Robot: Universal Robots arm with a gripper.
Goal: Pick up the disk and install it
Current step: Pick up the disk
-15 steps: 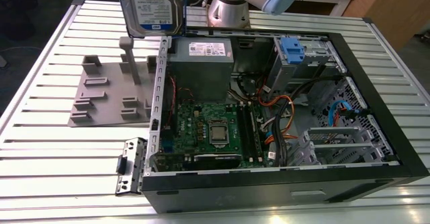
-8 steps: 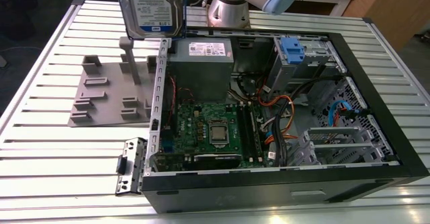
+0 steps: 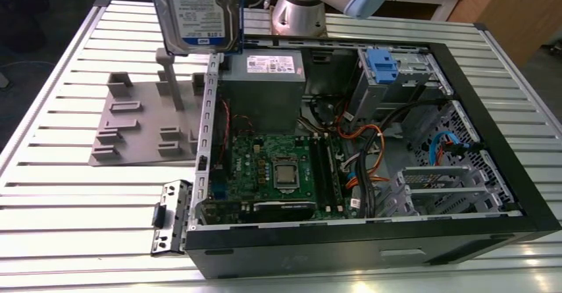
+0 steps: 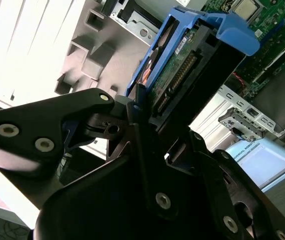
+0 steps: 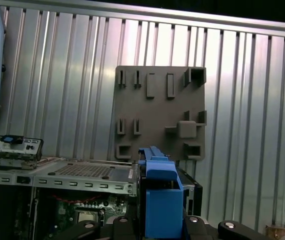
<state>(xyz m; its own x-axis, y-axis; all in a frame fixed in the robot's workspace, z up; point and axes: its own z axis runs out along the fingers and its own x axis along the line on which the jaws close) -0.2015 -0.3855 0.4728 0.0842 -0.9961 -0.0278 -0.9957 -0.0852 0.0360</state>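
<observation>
The disk (image 3: 195, 13), a silver drive with a white-and-blue label in a blue carrier bracket, hangs upright in the air at the top of the exterior view. It is above the grey slotted holder plate (image 3: 141, 122) and just beside the open computer case (image 3: 491, 141). In the second wrist view my gripper (image 4: 152, 115) is shut on the disk (image 4: 182, 65), its black fingers (image 4: 82, 107) clamped on the connector end. The first wrist view looks down past the blue carrier (image 5: 160, 200) held in the gripper (image 5: 157, 227) at the holder plate (image 5: 160, 115) and the case edge below.
Inside the case sit the blue-fronted drive cage (image 3: 391, 66), the grey power supply (image 3: 272, 76), the motherboard (image 3: 276, 168) and loose cables (image 3: 369, 155). The arm's base (image 3: 299, 6) stands behind the case. A detached bracket (image 3: 171, 217) lies by the case's near corner on the slatted table (image 3: 79, 201).
</observation>
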